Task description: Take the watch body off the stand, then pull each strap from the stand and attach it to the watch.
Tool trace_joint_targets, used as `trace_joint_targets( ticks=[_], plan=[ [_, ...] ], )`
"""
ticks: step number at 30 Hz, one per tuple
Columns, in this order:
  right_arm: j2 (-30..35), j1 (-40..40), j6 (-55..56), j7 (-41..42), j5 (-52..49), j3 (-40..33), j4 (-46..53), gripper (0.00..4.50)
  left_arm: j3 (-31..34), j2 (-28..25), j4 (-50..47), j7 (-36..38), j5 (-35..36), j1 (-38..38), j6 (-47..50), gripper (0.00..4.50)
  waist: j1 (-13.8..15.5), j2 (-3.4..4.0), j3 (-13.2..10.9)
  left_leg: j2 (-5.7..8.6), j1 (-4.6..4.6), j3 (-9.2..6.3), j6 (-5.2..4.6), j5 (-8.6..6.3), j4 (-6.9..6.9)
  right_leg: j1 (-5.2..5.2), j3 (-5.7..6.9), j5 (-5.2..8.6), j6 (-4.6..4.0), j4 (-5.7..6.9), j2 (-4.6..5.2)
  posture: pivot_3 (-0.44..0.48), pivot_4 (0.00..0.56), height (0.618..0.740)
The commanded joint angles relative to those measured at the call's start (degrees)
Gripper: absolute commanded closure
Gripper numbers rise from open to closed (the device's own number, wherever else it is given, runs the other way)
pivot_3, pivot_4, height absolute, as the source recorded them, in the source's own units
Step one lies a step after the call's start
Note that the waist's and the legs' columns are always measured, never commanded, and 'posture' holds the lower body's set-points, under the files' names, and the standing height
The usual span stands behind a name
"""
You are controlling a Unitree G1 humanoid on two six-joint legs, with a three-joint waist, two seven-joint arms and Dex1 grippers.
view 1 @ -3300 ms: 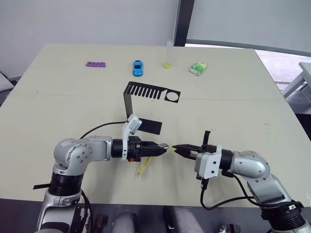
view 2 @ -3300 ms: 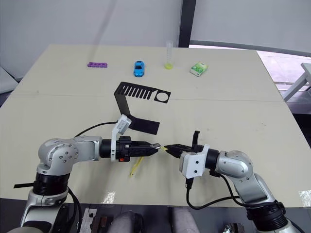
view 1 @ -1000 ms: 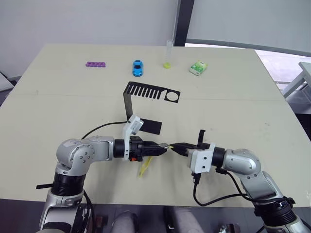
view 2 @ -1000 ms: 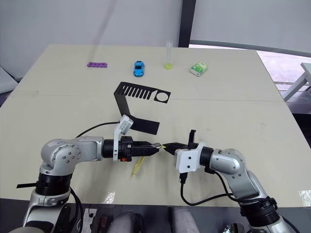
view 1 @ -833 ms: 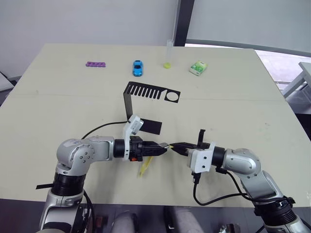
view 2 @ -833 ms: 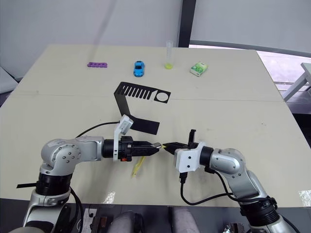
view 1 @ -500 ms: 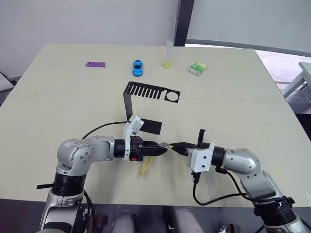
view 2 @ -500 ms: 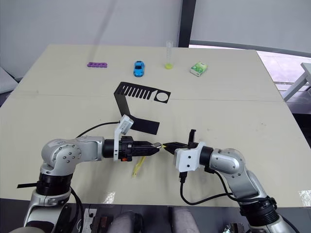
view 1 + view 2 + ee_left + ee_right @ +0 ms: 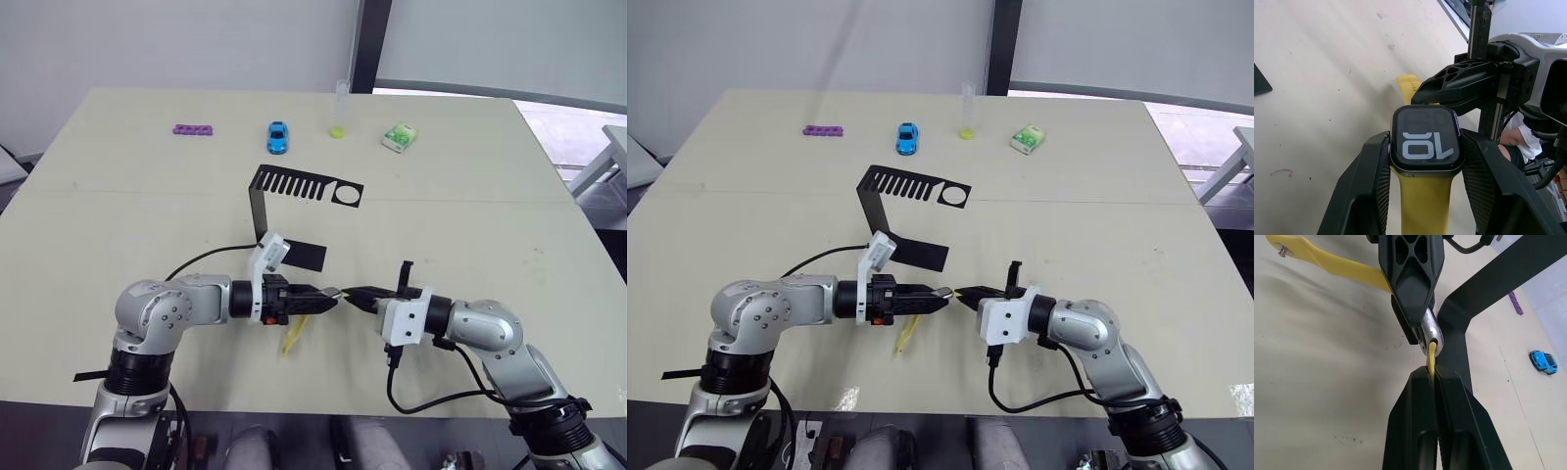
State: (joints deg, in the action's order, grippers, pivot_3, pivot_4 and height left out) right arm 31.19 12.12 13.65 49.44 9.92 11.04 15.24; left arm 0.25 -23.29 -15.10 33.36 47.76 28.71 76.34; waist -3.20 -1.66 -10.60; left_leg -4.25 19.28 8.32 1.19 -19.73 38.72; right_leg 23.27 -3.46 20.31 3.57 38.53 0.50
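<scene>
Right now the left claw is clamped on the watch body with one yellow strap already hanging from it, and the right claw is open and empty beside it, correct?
Not quite. The right claw is shut on the second strap, pressing its end against the watch body, as the right wrist view shows. The rest holds: the left claw is clamped on the watch body, with one yellow strap already hanging from it.

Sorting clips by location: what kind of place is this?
Probably a robot test lab: a plain table holds only a stand and stray props, a toy car and a purple bar, before bare walls.
</scene>
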Motion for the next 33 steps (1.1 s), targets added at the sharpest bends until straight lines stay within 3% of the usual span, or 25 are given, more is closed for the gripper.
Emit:
trace_joint_targets(
  ticks=[1,30,33],
  plan=[
    [-1.68,1.83,1.53,-1.72,-1.37,1.86,3.13,4.5,-3.4,1.8,-2.8,1.14,1.62,1.05,0.03,2.9,0.0,0.0,0.0,0.0,0.0,0.0,0.0,0.0,0.0,0.0,0.0,0.0,0.0,0.0,0.0,0.0,0.15,0.74],
    [-0.97,1.05,-3.43,-0.12,-4.83,0.41,3.49,4.5,-2.74,0.08,-1.99,2.35,1.13,0.8,-2.25,2.9,0.0,0.0,0.0,0.0,0.0,0.0,0.0,0.0,-0.01,0.0,0.0,0.0,0.0,0.0,0.0,0.0,0.15,0.74],
    [-0.21,0.63,-2.69,-0.47,-4.91,-0.23,3.13,3.55,-2.83,-0.36,-2.23,2.85,1.07,0.43,-2.88,2.9,0.02,0.01,0.0,-0.01,0.0,0.0,0.0,0.0,-0.01,0.0,0.0,0.0,0.0,0.0,0.0,0.0,0.15,0.74]
  ],
)
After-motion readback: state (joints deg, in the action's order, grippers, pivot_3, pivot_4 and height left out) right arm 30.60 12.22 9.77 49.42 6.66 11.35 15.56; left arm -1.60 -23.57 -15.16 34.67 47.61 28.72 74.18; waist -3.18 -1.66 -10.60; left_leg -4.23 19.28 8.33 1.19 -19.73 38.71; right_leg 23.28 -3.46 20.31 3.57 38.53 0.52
